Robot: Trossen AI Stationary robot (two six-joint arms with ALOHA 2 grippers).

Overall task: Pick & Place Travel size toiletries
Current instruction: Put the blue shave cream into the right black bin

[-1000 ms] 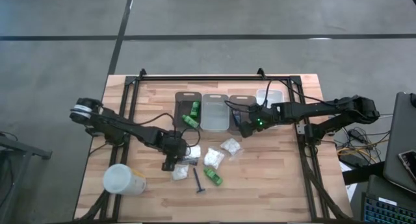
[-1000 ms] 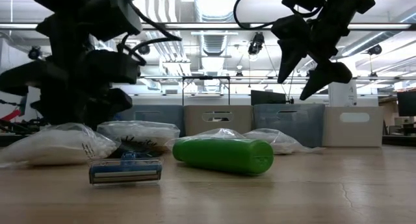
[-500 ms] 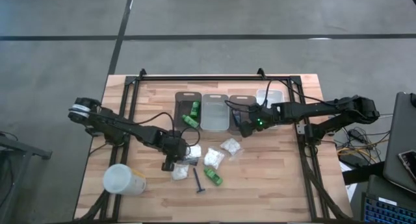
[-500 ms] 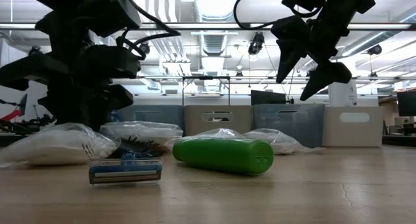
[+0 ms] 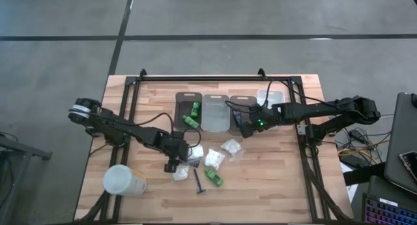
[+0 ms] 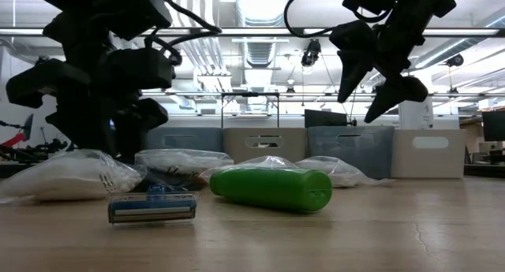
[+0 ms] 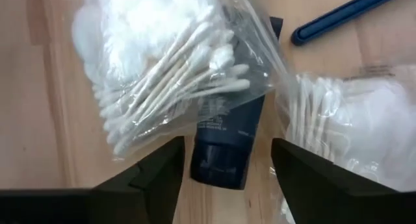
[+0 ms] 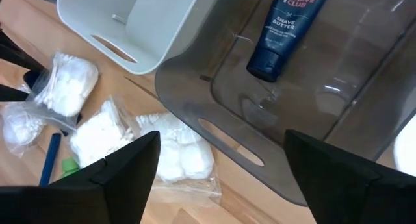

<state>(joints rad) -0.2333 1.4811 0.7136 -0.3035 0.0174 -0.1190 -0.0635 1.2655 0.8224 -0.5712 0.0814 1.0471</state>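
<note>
Bins first: I count four in a row at the far side of my table [image 5: 273,186], and the leftmost dark bin [image 5: 188,111] holds two green bottles [image 5: 192,115]. Next to it the pale bin [image 5: 215,112] looks bare from above, the third smoky bin [image 8: 312,113] has one dark blue tube [image 8: 289,29] lying in it, and I cannot tell what the white bin [image 5: 270,97] at the right end holds. My right gripper [image 5: 242,129] hangs above the near edge of that smoky bin with its fingers spread wide and nothing between them. My left gripper [image 7: 224,178] is down among the loose toiletries, fingers apart on either side of a black tube [image 7: 224,143] that lies half under a clear packet of cotton swabs [image 7: 169,68]; the pads do not touch it. On the boards I count four white packets [image 5: 214,158], one green bottle [image 5: 214,179] and one blue-handled razor [image 5: 198,182], all near each other. A large white cylinder [image 5: 122,180] lies well apart, toward the near left corner.
</note>
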